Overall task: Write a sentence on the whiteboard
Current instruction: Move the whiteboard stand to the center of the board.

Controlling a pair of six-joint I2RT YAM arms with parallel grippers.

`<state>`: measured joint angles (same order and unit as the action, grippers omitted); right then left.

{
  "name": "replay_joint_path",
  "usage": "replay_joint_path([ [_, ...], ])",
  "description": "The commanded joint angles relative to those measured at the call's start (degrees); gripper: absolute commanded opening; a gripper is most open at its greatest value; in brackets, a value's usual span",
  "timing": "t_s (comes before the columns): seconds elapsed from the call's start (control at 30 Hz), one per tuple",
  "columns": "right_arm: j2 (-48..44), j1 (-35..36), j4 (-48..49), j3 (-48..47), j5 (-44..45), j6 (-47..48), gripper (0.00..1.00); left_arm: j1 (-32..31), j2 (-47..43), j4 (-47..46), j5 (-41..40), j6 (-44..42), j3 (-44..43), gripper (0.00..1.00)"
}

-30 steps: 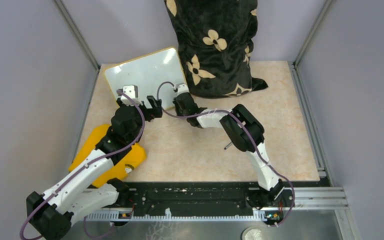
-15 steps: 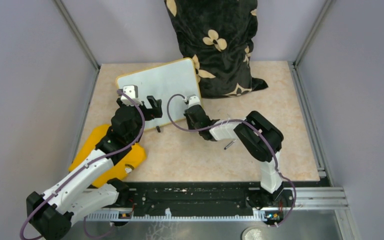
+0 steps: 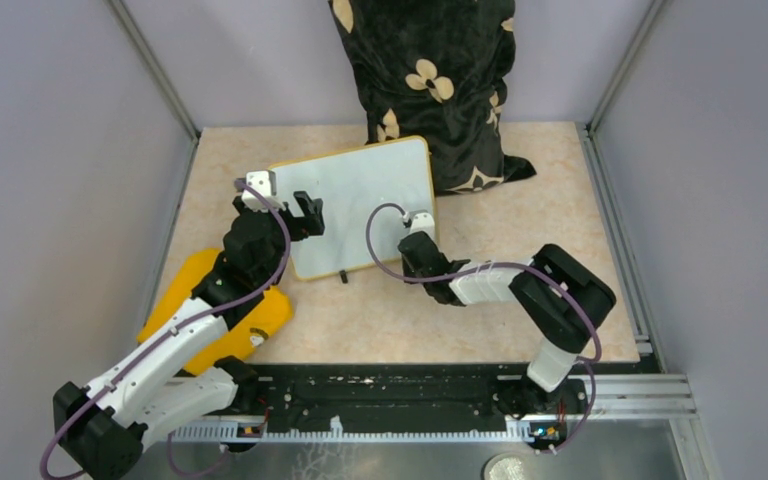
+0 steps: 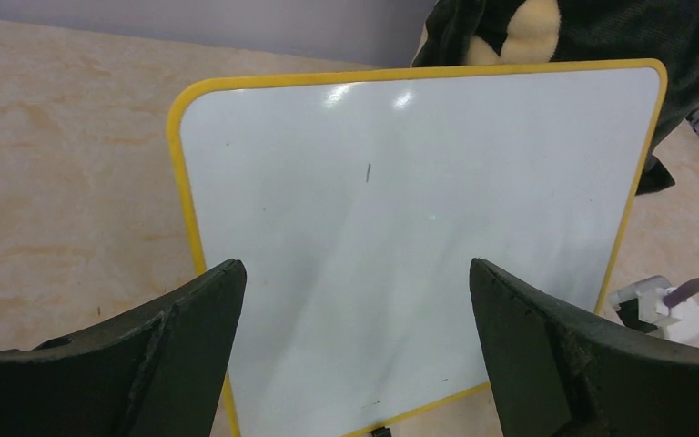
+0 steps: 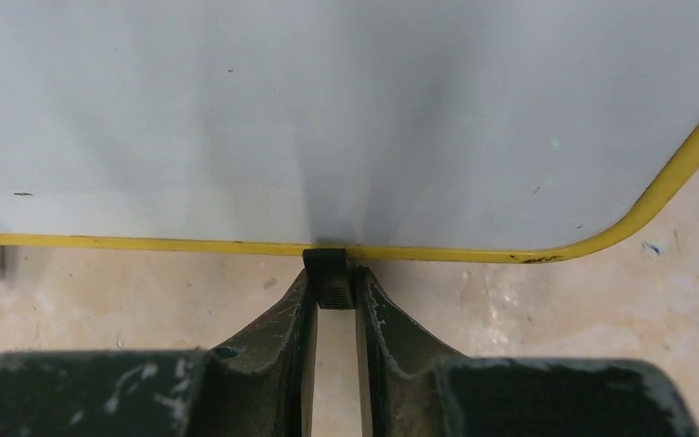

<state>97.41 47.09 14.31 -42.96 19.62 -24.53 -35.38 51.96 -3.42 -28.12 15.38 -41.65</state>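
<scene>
At far left a yellow cloth lies under my left arm, whose claw hangs spread wide and empty at the left end of the whiteboard. The board sits mid-tabletop, face blank, far corner near a black flowered bag. At right, my right claw pinches the board's small black foot. I judge this the positioning step. Next I must release the foot and find a pen, none being in view.

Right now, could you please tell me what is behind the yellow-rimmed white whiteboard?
A black fabric bag with cream flowers stands behind the yellow-rimmed white whiteboard. The board's far right corner covers the bag's lower left part; whether they touch is unclear.
</scene>
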Motion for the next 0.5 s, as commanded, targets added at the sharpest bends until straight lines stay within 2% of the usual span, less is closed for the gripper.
replay_joint_path([
  [0.0,-4.25,0.37,-6.34,2.44,6.22,-6.94,0.09,-0.23,0.45,0.0,-1.06,-0.18,-1.0,0.98],
  [0.27,-8.8,0.37,-9.01,6.52,11.99,-11.39,0.07,-0.29,1.73,0.08,-0.97,-0.08,-0.98,0.98],
  [0.47,-9.29,-0.83,-9.17,7.43,11.82,-11.77,0.07,-0.31,2.23,0.17,-1.23,-0.15,-0.98,0.98],
])
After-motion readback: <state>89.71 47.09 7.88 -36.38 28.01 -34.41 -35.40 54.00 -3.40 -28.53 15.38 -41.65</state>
